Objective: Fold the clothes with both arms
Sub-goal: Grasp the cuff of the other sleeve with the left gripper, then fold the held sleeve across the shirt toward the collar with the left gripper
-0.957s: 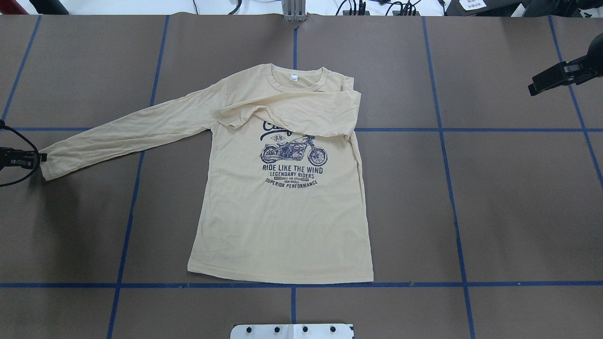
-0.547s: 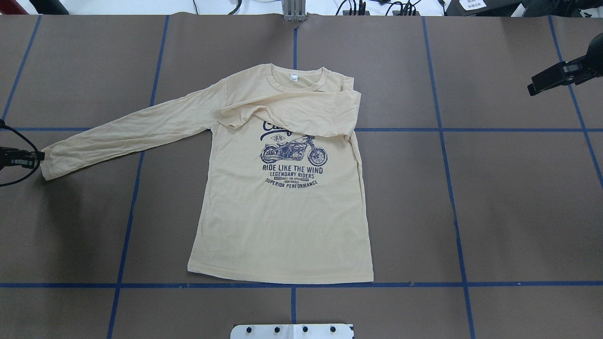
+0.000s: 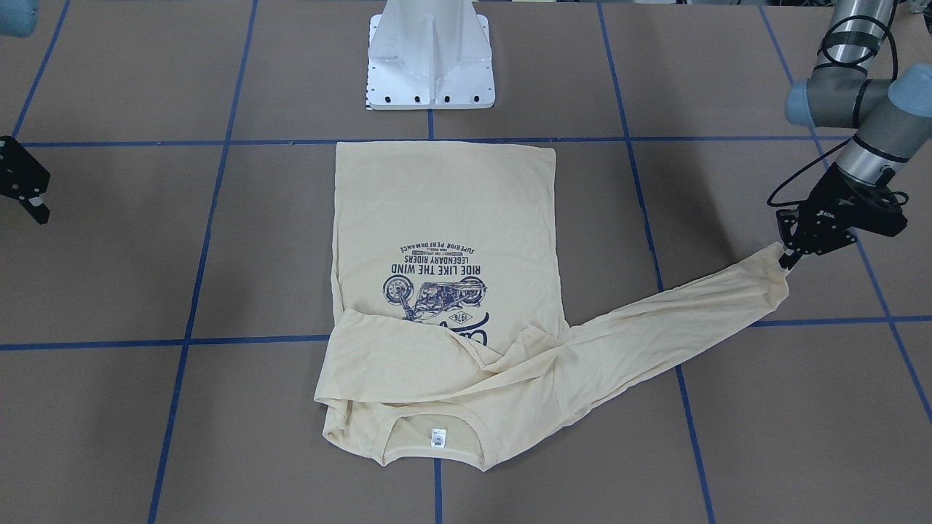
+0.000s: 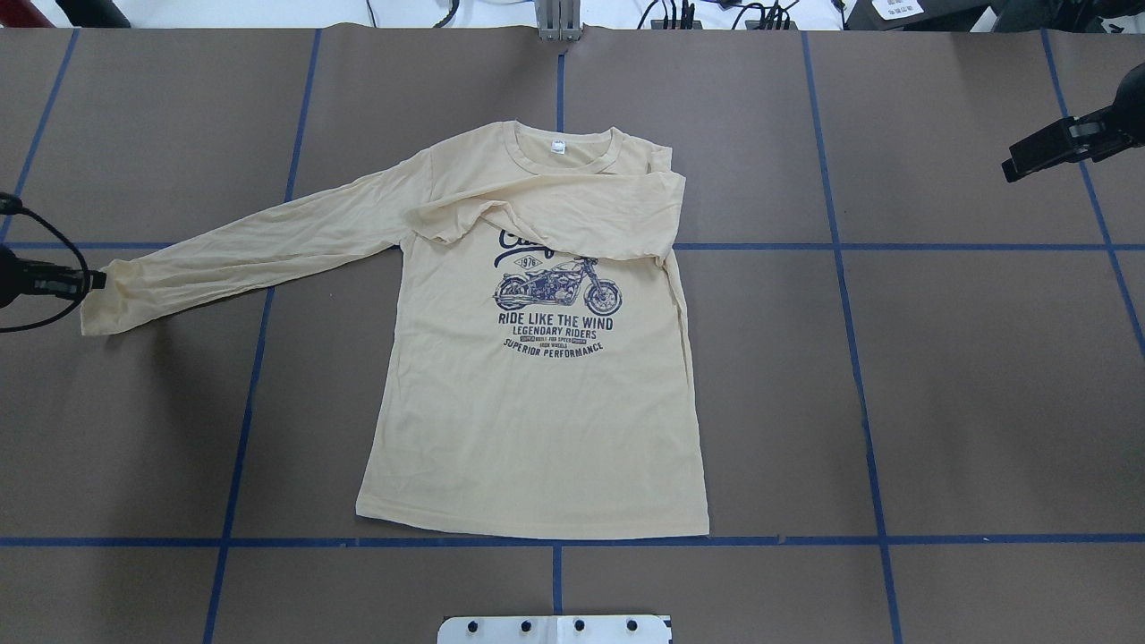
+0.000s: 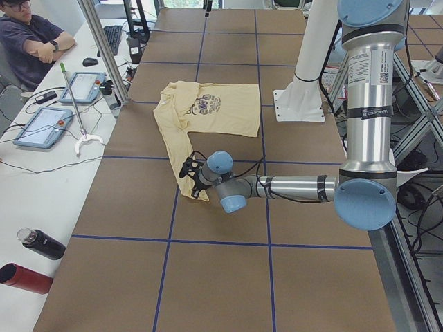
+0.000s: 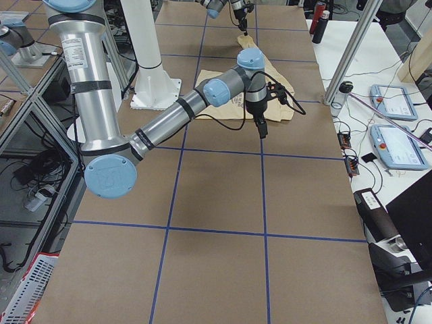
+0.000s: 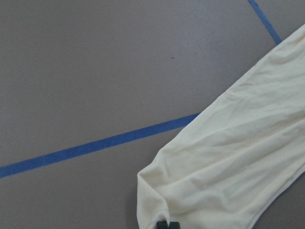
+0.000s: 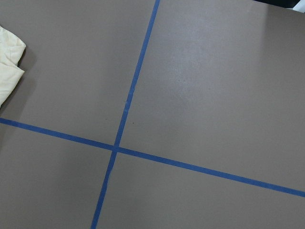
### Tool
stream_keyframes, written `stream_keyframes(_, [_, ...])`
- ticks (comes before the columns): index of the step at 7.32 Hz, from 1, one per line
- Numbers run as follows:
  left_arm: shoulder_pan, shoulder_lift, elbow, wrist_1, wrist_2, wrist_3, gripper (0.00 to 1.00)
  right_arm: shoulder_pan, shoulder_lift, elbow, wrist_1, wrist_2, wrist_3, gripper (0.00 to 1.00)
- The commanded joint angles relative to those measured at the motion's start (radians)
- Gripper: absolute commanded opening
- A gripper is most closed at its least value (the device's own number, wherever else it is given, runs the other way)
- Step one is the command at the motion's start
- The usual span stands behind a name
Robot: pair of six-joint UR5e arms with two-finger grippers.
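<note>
The pale yellow shirt [image 4: 537, 429] lies flat and face up on the brown table, collar at the far side. Its right sleeve [image 4: 572, 215] is folded across the chest, over the top of the navy print. The other sleeve [image 4: 250, 255] stretches out to the left. My left gripper [image 4: 94, 280] is shut on that sleeve's cuff [image 7: 157, 200], which hangs a little off the table, as the front-facing view shows at the gripper [image 3: 785, 260]. My right gripper [image 4: 1011, 170] hovers far right, well apart from the shirt, holding nothing; its wrist view shows no fingertips, and it looks open.
The white pedestal base [image 3: 429, 65] stands at the near table edge. Blue tape lines [image 4: 859, 376] grid the table. Beyond the far edge are tablets [image 5: 41, 124], bottles [image 5: 28, 277] and a seated person [image 5: 31, 41].
My left gripper has carried the cuff toward the far side and slightly inward, raising it. The right gripper and the rest of the shirt have stayed put.
</note>
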Motion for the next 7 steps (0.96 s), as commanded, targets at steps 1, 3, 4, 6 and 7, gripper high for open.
stream_keyframes(1, [-0.005, -0.136, -0.219, 0.423, 0.004, -0.003, 0.00, -0.001, -0.001, -0.003, -0.002, 0.001, 0.000, 1.00])
stream_keyframes(3, [0.004, -0.379, -0.232, 0.717, 0.005, -0.017, 0.00, -0.001, -0.001, -0.003, -0.002, 0.001, 0.008, 1.00])
stream_keyframes(4, [0.021, -0.495, -0.222, 0.839, 0.005, -0.055, 0.00, -0.001, -0.001, -0.003, -0.002, 0.001, 0.019, 1.00])
stream_keyframes(6, [0.105, -0.669, -0.158, 0.914, 0.006, -0.199, 0.00, -0.001, -0.001, -0.007, -0.002, 0.001, 0.023, 1.00])
stream_keyframes(7, [0.134, -0.771, -0.080, 0.914, 0.008, -0.257, 0.00, -0.001, 0.001, -0.010, -0.002, 0.001, 0.023, 1.00])
